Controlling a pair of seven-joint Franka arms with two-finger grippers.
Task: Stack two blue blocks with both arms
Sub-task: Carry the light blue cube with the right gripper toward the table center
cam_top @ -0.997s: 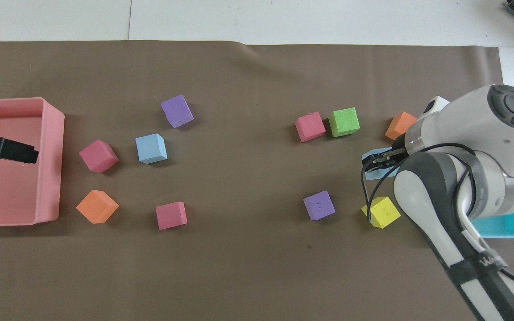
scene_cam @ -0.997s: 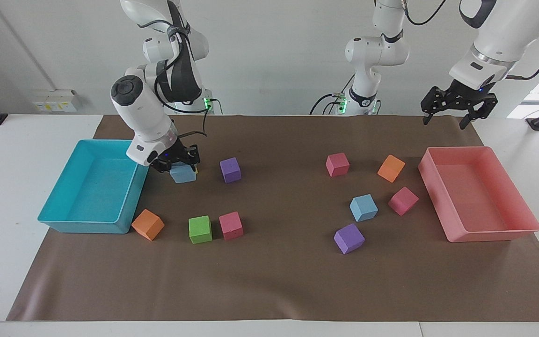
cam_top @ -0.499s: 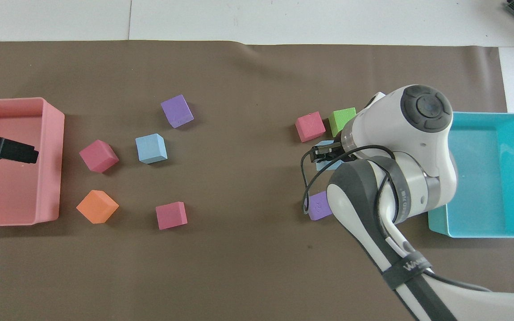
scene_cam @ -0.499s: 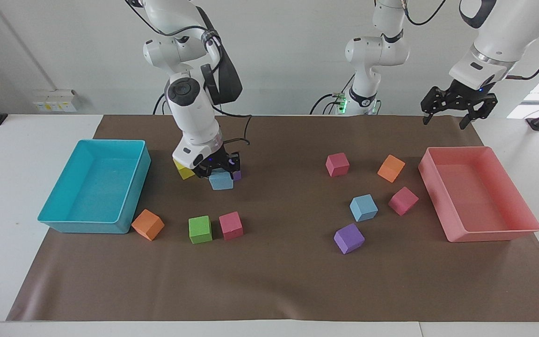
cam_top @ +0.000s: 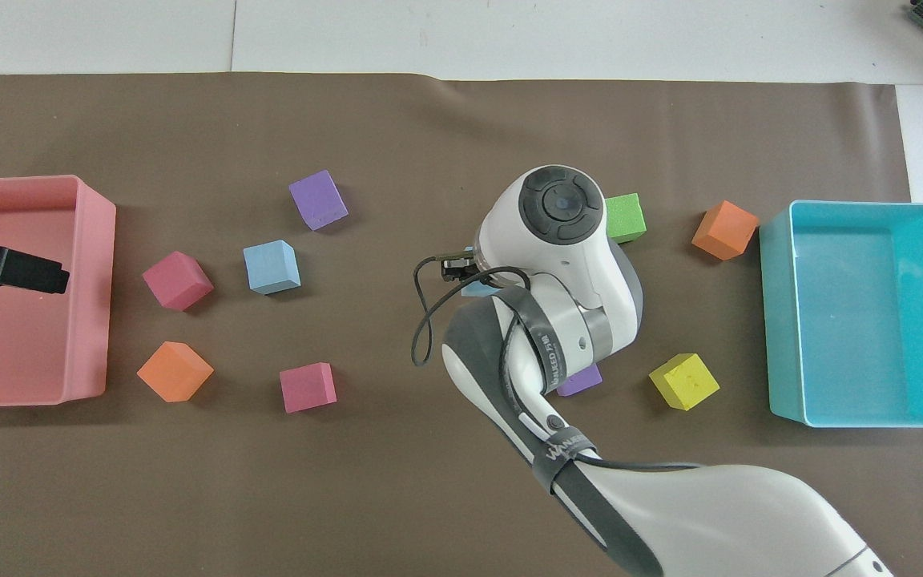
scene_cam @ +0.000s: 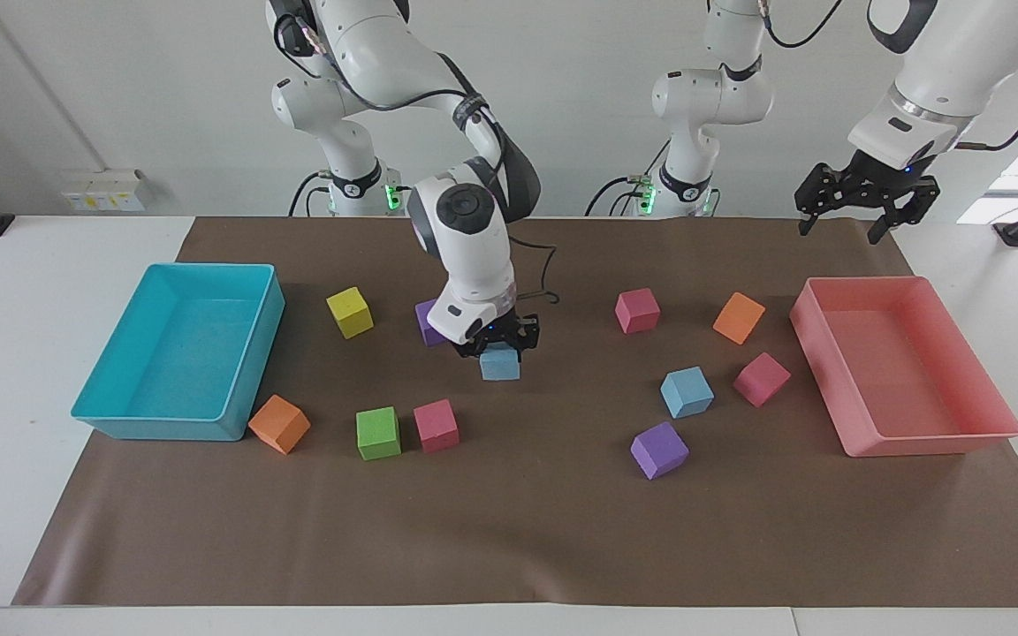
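Note:
My right gripper [scene_cam: 500,346] is shut on one sky-blue block [scene_cam: 500,363] and holds it just above the mat at mid-table. In the overhead view the right arm covers most of this block [cam_top: 471,289]. The second blue block [scene_cam: 686,392] lies on the mat toward the left arm's end, beside a pink cube [scene_cam: 761,379]; it also shows in the overhead view [cam_top: 271,267]. My left gripper [scene_cam: 864,210] is open and empty, and waits raised over the pink tray [scene_cam: 924,442], as the overhead view [cam_top: 9,270] shows.
A turquoise tray [scene_cam: 155,424] stands at the right arm's end. Loose cubes lie around: purple [scene_cam: 659,450], pink [scene_cam: 637,310], orange [scene_cam: 739,317], yellow [scene_cam: 349,312], green [scene_cam: 377,433], pink [scene_cam: 436,426], orange [scene_cam: 279,424], and a purple one [scene_cam: 425,320] partly hidden by the right wrist.
My right gripper has carried the blue block from beside the turquoise tray, past the yellow and purple cubes, toward mid-table. The left arm has not moved.

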